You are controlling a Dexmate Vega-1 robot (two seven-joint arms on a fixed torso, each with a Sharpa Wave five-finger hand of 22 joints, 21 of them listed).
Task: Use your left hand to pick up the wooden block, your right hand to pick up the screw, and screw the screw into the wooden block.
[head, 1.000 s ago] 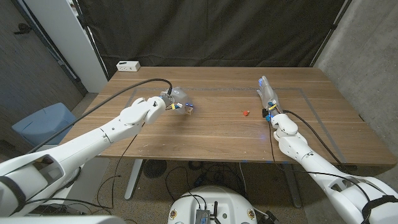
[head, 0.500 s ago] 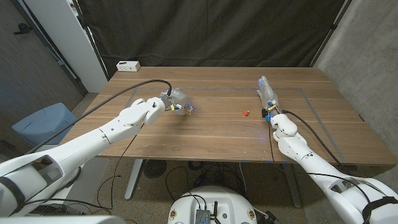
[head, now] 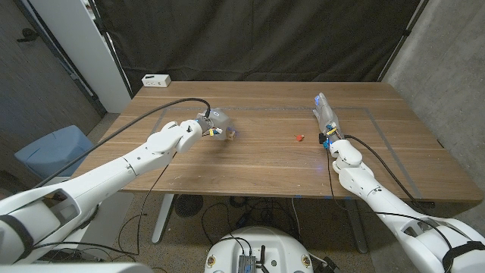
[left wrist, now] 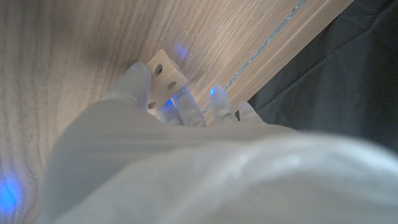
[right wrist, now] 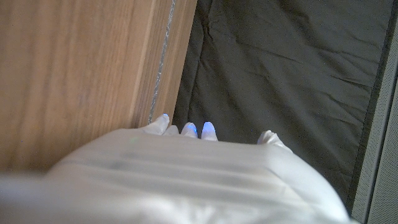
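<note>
Wooden tabletop: left hand fingers are closing around the pale, drilled wooden block, light, rigid, best held by its sides; right hand fingers extended, holding nothing.

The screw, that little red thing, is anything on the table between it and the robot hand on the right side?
No. The screw lies on bare wood, with only open table between it and the right robot hand. The wooden block sits far off at the left robot hand.
</note>
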